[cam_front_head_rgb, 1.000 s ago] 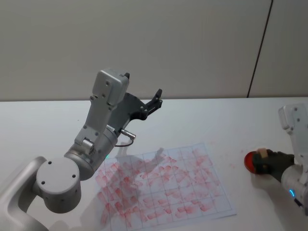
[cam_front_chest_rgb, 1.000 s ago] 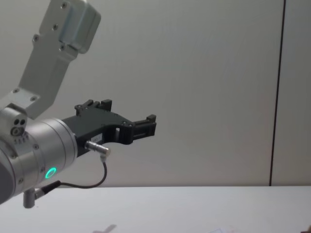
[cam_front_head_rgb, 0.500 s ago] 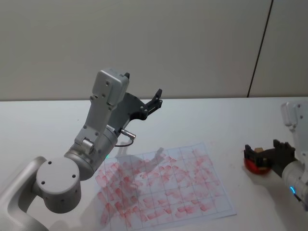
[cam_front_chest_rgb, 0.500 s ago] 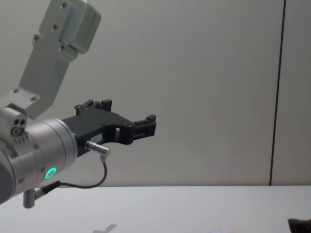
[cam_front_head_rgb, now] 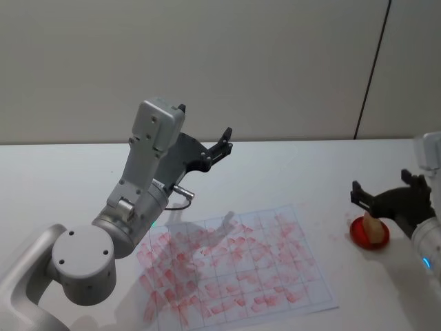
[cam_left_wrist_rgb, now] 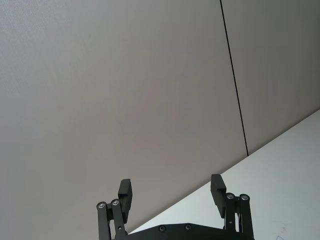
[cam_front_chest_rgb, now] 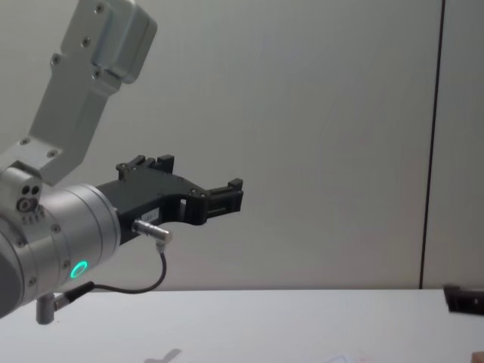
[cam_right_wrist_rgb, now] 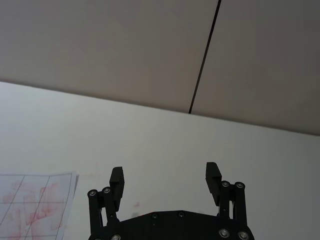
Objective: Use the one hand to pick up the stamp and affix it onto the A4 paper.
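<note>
Stamp (cam_front_head_rgb: 373, 224): small tan-brown wooden-looking block, standing on a round red ink pad (cam_front_head_rgb: 370, 234) at the right side of the white table (cam_front_head_rgb: 62, 186), just off the right edge of the paper.

White table carries the large items. Biggest in the head view is the silver left arm with the green-lit ring, raised over the table's left half; its black left gripper (cam_front_head_rgb: 224, 143) points up and away toward the wall, fingers spread wide, nothing between them. The left wrist view shows the same: both fingertips (cam_left_wrist_rgb: 125, 191) well apart with wall and part of the table beyond.

A4 paper (cam_front_head_rgb: 234, 265), a white sheet with a printed grid, lies flat at the middle of the table, covered with many red stamp marks.

Right gripper (cam_front_head_rgb: 389, 194), black two-finger type on the silver arm with the blue-lit ring, hangs above the stamp and pad near the right edge. Jaws stand wide apart, holding nothing, clear of the stamp below. Right wrist view confirms open fingers (cam_right_wrist_rgb: 117, 178), empty gap, paper corner off to one side.
</note>
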Available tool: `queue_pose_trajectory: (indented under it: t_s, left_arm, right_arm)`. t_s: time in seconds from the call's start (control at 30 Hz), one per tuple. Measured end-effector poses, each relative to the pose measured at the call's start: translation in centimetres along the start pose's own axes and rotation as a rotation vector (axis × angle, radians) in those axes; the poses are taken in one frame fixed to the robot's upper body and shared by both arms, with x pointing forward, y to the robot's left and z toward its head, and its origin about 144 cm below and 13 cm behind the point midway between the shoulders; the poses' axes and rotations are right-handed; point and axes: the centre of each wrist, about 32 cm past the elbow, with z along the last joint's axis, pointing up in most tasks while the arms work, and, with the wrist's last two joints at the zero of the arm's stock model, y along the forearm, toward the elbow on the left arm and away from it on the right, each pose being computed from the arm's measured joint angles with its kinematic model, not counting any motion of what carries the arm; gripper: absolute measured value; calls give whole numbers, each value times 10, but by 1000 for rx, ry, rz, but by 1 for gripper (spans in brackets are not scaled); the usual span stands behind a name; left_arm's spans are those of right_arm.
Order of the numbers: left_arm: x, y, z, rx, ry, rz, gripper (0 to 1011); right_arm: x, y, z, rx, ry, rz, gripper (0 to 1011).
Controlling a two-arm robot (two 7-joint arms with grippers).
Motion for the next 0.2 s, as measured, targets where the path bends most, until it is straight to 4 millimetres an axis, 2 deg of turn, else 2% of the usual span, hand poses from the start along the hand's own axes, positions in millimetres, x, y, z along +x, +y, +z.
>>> queue_pose_trajectory:
  t_s: [0.2]
  left_arm:
    - [0, 0, 0, 0, 0, 0, 1001]
  right_arm:
    - [1, -5, 3, 77, -32, -4, 1001]
